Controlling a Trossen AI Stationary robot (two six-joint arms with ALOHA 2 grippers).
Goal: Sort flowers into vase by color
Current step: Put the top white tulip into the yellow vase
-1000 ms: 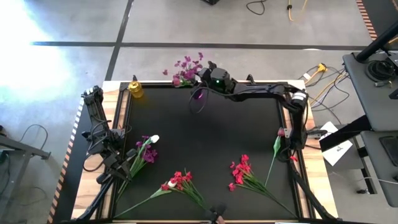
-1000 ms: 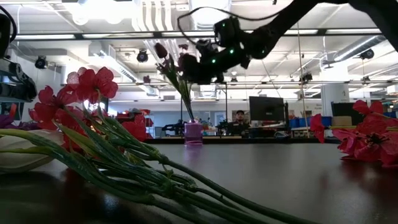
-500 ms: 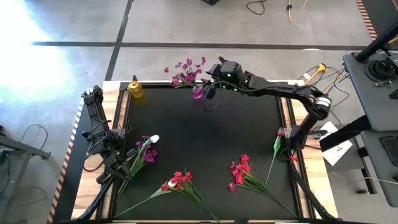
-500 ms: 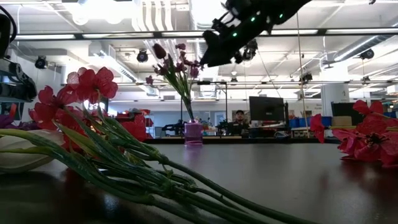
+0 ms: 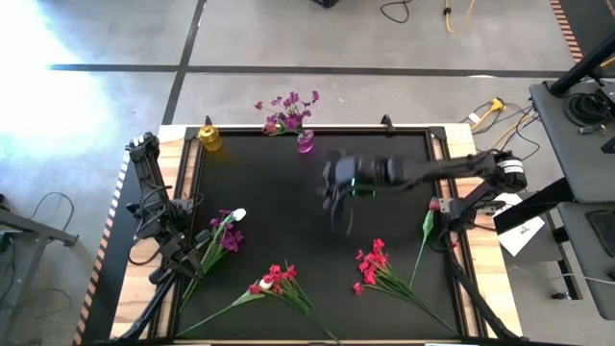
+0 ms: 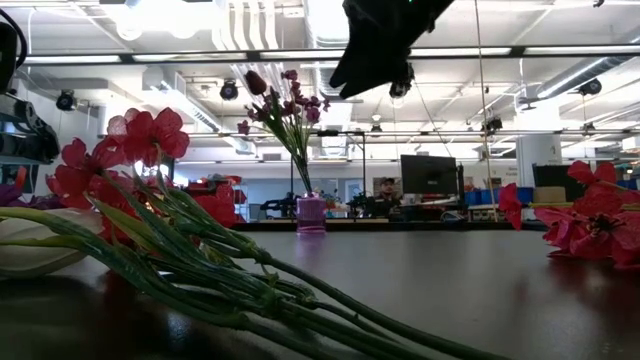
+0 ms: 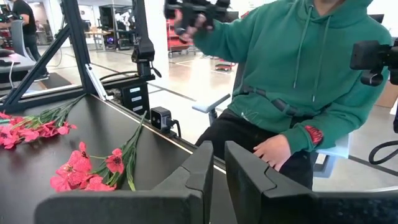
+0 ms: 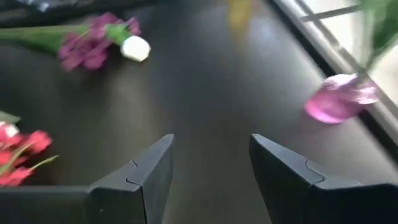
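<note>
Surroundings: a yellow vase (image 5: 209, 138) stands at the far left corner of the black table (image 5: 288, 216); a person in a green hoodie (image 7: 298, 68) sits beyond the table edge in the left wrist view.
Purple vase (image 5: 306, 143): small, rounded, translucent, at the far edge, holding a purple spray (image 5: 285, 111) upright on thin green stems.
Loose flowers: a purple and white bunch (image 5: 225, 231) lies by the left arm; two red-pink sprays (image 5: 277, 280) (image 5: 373, 264) lie along the near side; a single pink bud (image 5: 433, 205) lies at the right edge.
Right gripper (image 5: 335, 204): above mid-table, fingers apart, holding nothing.
Left gripper (image 7: 218, 168): at the table's left edge, fingers nearly together, empty.
</note>
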